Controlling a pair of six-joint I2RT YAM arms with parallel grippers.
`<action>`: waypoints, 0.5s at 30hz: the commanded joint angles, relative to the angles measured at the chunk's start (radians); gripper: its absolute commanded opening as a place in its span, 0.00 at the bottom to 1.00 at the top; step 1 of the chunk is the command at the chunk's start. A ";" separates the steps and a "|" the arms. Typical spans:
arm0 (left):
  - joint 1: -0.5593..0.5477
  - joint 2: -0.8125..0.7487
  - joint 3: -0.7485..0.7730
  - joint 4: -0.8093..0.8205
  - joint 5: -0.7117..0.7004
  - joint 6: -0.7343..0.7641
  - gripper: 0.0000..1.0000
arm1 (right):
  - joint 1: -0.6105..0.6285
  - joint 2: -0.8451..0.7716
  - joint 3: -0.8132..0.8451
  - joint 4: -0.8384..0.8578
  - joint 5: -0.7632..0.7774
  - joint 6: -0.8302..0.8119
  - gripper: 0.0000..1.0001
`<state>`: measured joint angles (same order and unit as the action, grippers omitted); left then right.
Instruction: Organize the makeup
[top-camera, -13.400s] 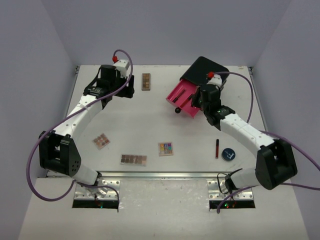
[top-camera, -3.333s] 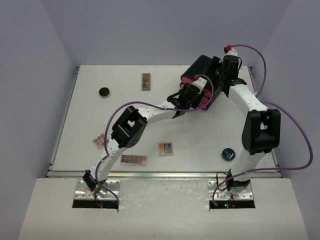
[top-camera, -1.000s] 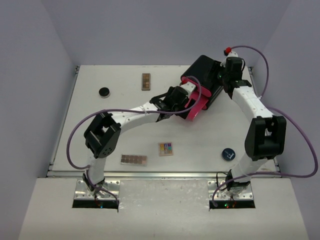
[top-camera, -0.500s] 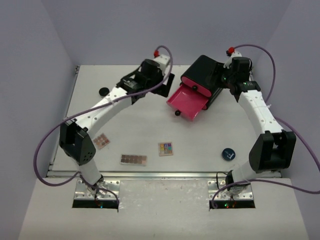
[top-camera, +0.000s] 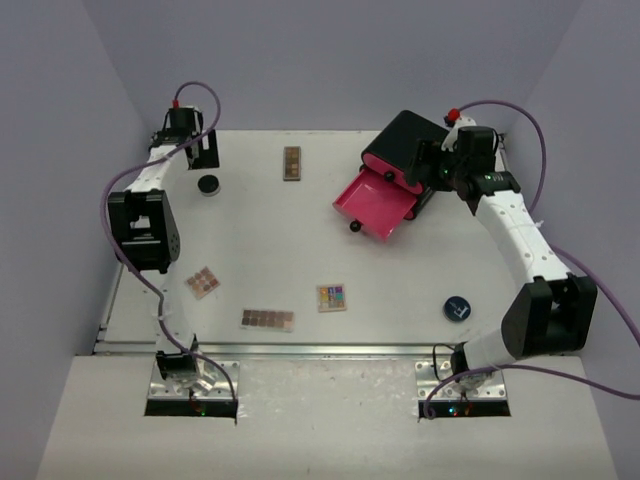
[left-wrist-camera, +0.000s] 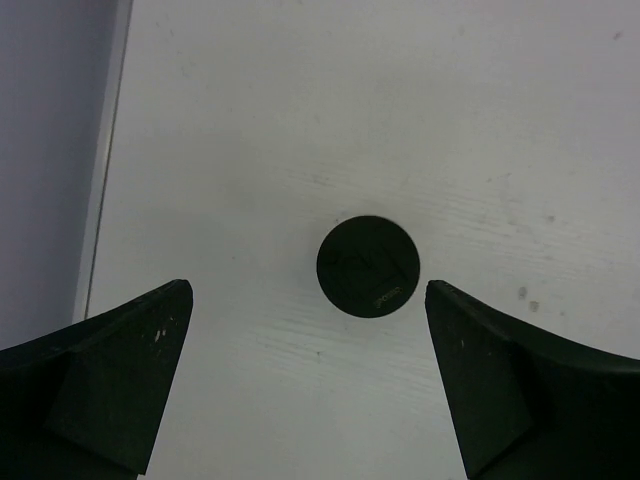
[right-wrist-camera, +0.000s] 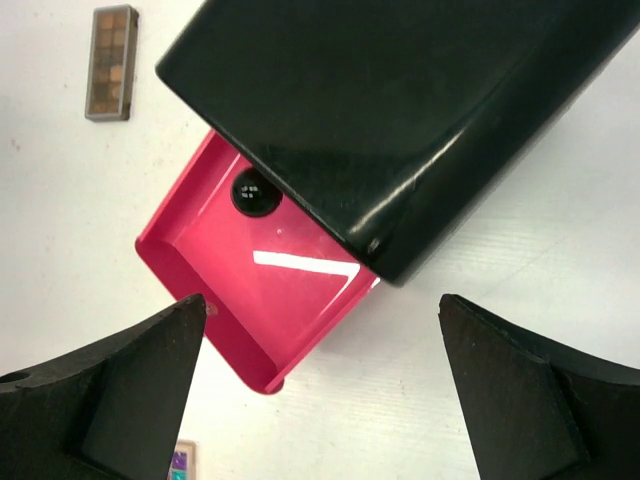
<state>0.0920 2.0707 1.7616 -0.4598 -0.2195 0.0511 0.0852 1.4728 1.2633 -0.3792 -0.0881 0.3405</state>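
The makeup lies scattered on the white table. A round black compact (top-camera: 208, 184) sits at the far left, just ahead of my open left gripper (top-camera: 206, 157). In the left wrist view the compact (left-wrist-camera: 368, 266) lies just beyond the empty left gripper (left-wrist-camera: 308, 290). A brown palette (top-camera: 291, 162) is at the back middle. Near the front lie a small brown palette (top-camera: 203, 282), a long brown palette (top-camera: 267, 319) and a multicoloured palette (top-camera: 332, 297). A dark round compact (top-camera: 457, 308) is at the front right. My right gripper (right-wrist-camera: 322, 298) hangs open and empty over the box.
The black box (top-camera: 412, 150) stands at the back right with its pink drawer (top-camera: 378, 203) pulled out toward the table's middle; the drawer (right-wrist-camera: 270, 285) looks empty. A black knob (right-wrist-camera: 255, 192) shows above it. The table's left edge (left-wrist-camera: 100, 200) runs close to the left gripper.
The left arm has swung from the pink drawer to the far left corner, over the round black compact. The drawer now stands pulled out. The right gripper has opened wider by the box.
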 joint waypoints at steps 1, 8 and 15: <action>-0.003 0.063 0.048 0.057 0.037 0.053 1.00 | 0.007 -0.055 -0.034 0.005 0.031 -0.027 0.99; -0.004 0.122 0.020 0.107 0.072 0.056 1.00 | 0.007 -0.071 -0.062 0.009 0.051 -0.040 0.99; -0.003 0.178 0.011 0.112 0.060 0.040 0.96 | 0.006 -0.076 -0.067 0.002 0.030 -0.038 0.99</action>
<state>0.0917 2.2158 1.7618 -0.3894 -0.1695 0.0976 0.0887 1.4311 1.1992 -0.3981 -0.0558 0.3143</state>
